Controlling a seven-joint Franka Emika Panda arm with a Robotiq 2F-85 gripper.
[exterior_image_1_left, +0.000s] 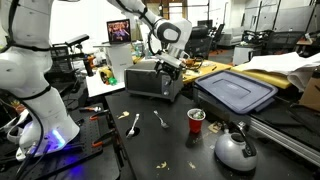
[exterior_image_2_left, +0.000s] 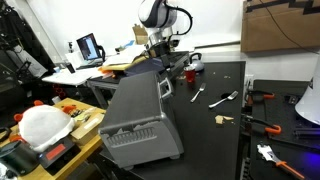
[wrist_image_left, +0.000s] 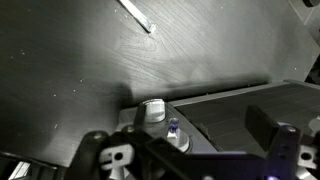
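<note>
While the grey boxy metal appliance sits at the back of the black table, the black two-finger gripper hangs just above its end, released and empty (wrist view shows a pale knob below). A red cup stands near.

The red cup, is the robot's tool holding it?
No, the red cup stands by itself on the table, while the open tool hangs over the toaster.
</note>
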